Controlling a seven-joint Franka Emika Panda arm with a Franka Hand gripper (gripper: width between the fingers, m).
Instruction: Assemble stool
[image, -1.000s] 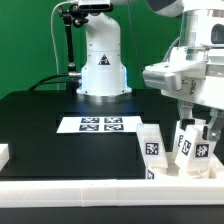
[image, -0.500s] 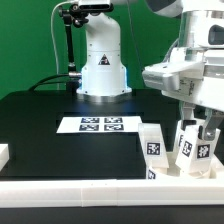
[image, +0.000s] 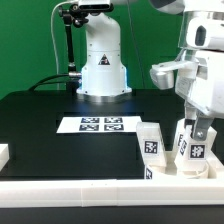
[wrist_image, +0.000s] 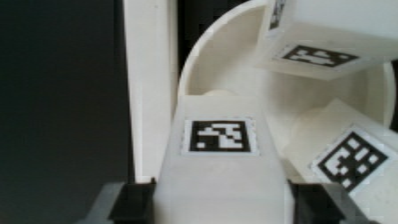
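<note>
Moved: claw toward exterior view's right | clamped on leg (tagged)

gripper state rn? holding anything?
Gripper: closed on a white tagged stool leg, one finger against each side, by the round seat.

No words, brands or numbers for you to read anywhere, only black-and-white square tags. You've got a set of them printed on the marker board lying on the black table. Each white leg by the exterior view's right shows one too. In the wrist view, one tag sits square on the leg between the fingers, and parts around it carry more.
</note>
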